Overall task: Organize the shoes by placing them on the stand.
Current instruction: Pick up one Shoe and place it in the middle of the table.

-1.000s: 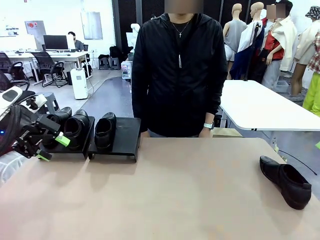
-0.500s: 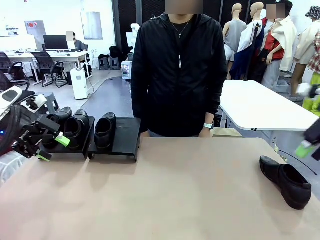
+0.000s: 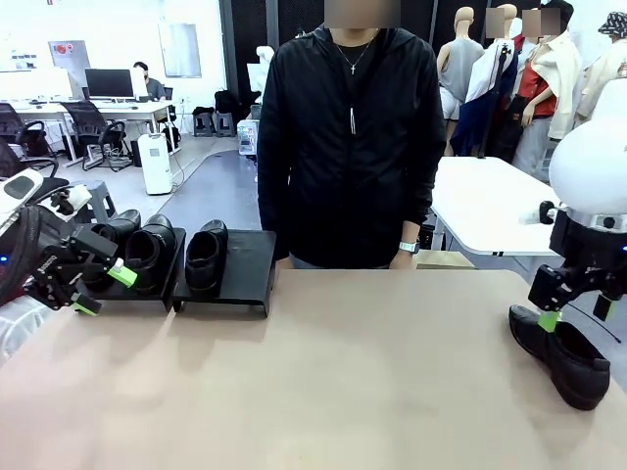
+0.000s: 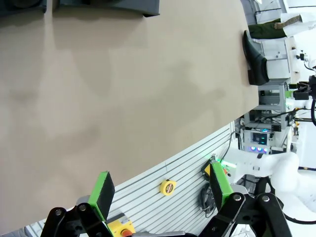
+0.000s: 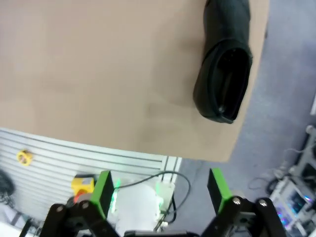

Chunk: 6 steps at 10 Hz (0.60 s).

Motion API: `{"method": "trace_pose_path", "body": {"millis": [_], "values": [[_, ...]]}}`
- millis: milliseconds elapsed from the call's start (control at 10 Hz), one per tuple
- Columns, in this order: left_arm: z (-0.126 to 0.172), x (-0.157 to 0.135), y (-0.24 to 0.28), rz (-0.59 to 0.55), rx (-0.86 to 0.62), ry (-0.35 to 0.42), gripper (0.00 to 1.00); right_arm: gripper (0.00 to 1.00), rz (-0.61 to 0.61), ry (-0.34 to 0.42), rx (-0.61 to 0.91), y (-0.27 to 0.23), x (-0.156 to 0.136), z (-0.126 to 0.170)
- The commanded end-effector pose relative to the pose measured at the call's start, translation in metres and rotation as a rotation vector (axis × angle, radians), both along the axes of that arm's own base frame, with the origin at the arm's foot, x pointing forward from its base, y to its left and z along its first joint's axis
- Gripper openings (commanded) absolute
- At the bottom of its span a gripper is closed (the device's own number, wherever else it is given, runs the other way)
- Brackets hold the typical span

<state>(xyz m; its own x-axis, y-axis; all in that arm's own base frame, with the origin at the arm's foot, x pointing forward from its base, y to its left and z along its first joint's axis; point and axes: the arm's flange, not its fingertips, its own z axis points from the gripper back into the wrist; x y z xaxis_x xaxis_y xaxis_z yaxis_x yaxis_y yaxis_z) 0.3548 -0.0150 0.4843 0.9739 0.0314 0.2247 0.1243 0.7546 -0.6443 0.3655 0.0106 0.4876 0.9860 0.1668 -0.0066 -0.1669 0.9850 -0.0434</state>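
Three black glossy shoes sit on the low black stand (image 3: 247, 274) at the table's far left: two (image 3: 152, 253) on its left panel and one (image 3: 205, 258) on its right panel. A fourth shoe (image 3: 560, 357) lies on the table near the right edge; the right wrist view shows its opening (image 5: 224, 69) and the left wrist view shows it far off (image 4: 256, 57). My right gripper (image 3: 576, 313) hangs open just above this shoe's heel end, apart from it. Beside the stand's left panel, my left gripper (image 3: 104, 291) is open and holds nothing.
A person in a black jacket (image 3: 348, 137) stands at the table's far edge, hands low behind it. The brown tabletop (image 3: 343, 372) lies bare between the stand and the loose shoe. A white table (image 3: 509, 211) stands behind on the right.
My right arm has come in from the right and dropped over the loose shoe. The left arm, the shoes and the person have not moved.
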Motion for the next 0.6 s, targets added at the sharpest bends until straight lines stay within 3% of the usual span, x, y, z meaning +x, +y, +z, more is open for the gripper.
{"method": "trace_pose_path", "body": {"millis": [0, 100, 200, 300, 500], "values": [[-0.001, -0.001, 0.001, -0.002, -0.015, -0.008, 1.0, 1.0, 0.001, 0.0, -0.006, 0.001, 0.0, 0.0], [-0.001, -0.001, 0.001, -0.002, -0.015, -0.008, 1.0, 1.0, 0.062, 0.102, -0.118, 0.01, 0.008, -0.014], [-0.001, -0.001, 0.001, -0.002, -0.015, -0.008, 1.0, 1.0, 0.001, 0.14, -0.053, -0.002, 0.036, -0.032], [-0.001, -0.001, 0.001, -0.002, -0.015, -0.008, 1.0, 1.0, -0.071, 0.096, -0.051, -0.014, 0.058, -0.047], [-0.001, -0.001, 0.001, -0.002, -0.015, -0.008, 1.0, 1.0, -0.092, 0.107, 0.006, -0.025, 0.087, -0.073]]}}
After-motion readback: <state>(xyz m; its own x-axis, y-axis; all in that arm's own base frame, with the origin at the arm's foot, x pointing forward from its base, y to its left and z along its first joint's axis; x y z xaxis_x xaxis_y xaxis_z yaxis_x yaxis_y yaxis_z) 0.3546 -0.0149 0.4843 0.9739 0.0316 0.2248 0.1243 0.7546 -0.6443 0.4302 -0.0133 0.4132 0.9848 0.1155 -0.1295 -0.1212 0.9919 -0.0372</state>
